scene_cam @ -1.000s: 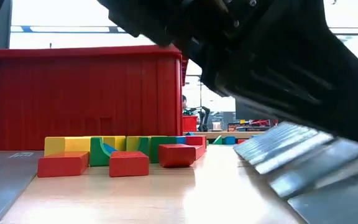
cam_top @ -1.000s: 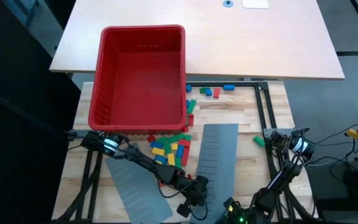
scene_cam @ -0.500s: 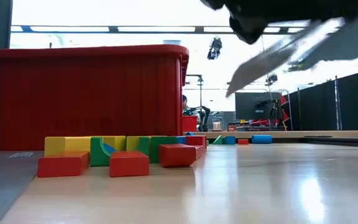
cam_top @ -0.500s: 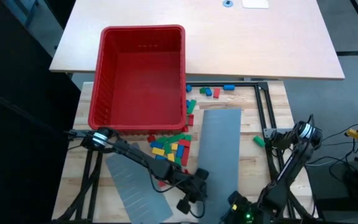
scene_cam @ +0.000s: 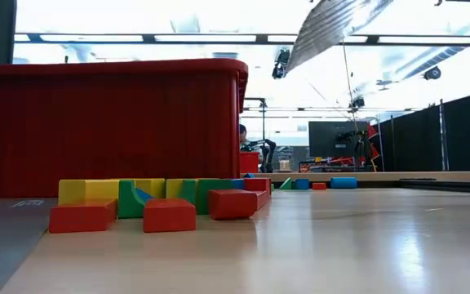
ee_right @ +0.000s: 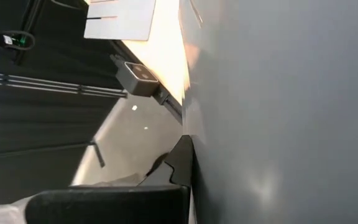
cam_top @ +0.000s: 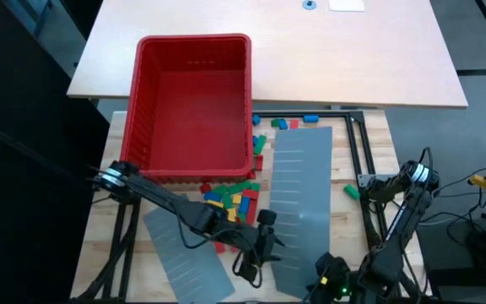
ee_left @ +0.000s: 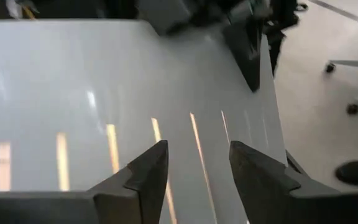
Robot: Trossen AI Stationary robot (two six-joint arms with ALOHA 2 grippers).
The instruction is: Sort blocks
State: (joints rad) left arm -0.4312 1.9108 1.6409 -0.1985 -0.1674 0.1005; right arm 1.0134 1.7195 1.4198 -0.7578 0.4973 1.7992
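Several small red, green, blue and yellow blocks (cam_top: 234, 201) lie in a heap on the table just before the red bin (cam_top: 146, 152), also seen in the low view (scene_cam: 157, 204). A few more blocks (cam_top: 285, 123) lie right of the bin, and one green block (cam_top: 350, 191) lies apart at the right. My right gripper (cam_top: 327, 272), at the near edge, is shut on a grey slotted panel (cam_top: 302, 203) raised above the table. My left gripper (cam_top: 258, 245) stands open at that panel's left edge, and the panel's face (ee_left: 73, 93) lies beyond its fingers. My right gripper holds the grey panel by its near end (ee_right: 194, 155); one dark finger (ee_right: 180, 163) shows against the panel's edge, the other is hidden behind the panel. The panel is lifted clear, tilted, its far end (scene_cam: 333, 24) high above the table. Whether my left gripper touches the panel, I cannot tell.
A second grey slotted panel (cam_top: 184, 249) lies flat at the near left. A black metal frame (cam_top: 361, 152) borders the table's right side. A light tabletop (cam_top: 310, 59) stands beyond the far edge. Bare wood shows in the low view (scene_cam: 341, 245).
My right gripper has gone up with the grey panel; the panel has risen clear of the table, and its far end now reaches over the blocks right of the bin. My left gripper has gone a little toward the far edge, beside the panel.
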